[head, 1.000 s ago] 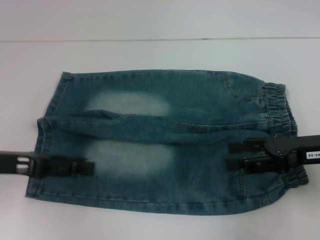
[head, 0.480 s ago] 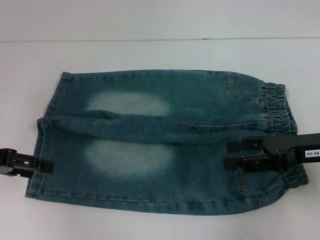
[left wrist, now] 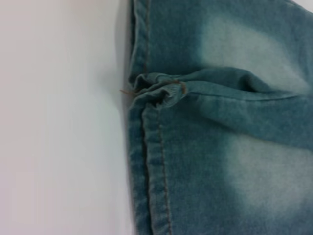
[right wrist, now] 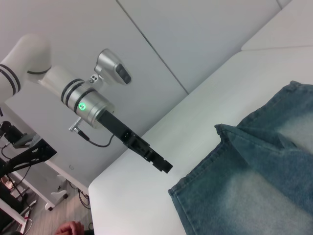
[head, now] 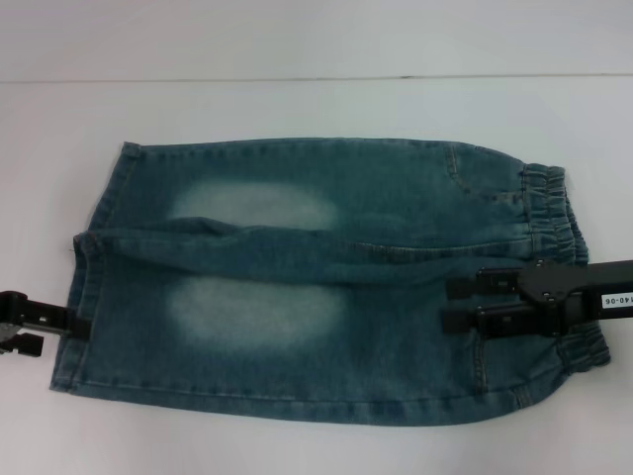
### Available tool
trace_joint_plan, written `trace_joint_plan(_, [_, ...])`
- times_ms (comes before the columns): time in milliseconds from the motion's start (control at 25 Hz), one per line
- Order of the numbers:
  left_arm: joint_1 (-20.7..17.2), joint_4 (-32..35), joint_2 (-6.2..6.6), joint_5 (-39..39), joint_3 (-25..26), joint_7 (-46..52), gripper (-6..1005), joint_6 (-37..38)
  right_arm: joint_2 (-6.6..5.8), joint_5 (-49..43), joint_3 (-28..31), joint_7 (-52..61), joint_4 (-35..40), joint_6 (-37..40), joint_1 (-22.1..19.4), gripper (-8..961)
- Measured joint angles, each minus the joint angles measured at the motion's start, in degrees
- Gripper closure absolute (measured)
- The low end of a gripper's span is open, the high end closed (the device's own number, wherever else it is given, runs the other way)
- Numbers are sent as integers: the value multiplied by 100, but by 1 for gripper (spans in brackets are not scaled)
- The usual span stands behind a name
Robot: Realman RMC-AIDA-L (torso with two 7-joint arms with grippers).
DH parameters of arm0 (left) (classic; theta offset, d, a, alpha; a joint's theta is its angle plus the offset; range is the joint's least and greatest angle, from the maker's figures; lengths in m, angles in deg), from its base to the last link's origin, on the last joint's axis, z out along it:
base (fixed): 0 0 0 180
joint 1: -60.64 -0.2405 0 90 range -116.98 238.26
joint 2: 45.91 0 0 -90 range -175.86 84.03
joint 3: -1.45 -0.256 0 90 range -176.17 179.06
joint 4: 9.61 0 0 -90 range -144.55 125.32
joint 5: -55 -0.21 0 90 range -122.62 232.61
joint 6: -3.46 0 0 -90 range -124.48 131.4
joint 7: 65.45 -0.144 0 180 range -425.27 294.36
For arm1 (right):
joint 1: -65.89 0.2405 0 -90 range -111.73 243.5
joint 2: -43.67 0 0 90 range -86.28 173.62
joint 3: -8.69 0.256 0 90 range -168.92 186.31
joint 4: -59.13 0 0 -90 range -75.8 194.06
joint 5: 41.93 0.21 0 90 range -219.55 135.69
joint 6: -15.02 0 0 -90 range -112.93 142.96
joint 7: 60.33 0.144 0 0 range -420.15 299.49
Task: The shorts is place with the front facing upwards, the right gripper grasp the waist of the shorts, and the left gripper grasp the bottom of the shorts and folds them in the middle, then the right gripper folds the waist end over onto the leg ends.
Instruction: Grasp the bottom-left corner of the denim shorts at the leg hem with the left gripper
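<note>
Shorts (head: 326, 282): blue-green denim, two pale faded patches on the thighs. Lying flat, spread out, front up. Elastic gathered waist toward 3 o'clock, leg hems toward 9 o'clock. Legs side by side, one toward 12 o'clock and one toward 6 o'clock, the fabric bunching in a ridge along the inseam between them. Hem edges double-stitched, slightly rumpled where the two hems meet at the inseam.

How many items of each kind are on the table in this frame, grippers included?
Denim shorts: 1
Grippers: 2, the left gripper at the leg hem and the right gripper over the waist end
White table: 1
Total: 4
</note>
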Motion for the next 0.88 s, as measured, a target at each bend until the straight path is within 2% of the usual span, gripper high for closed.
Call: trace_joint_plan(880, [110, -129, -125, -232, -252, 77, 127, -88, 41, 34, 13, -1, 12, 134, 137, 131])
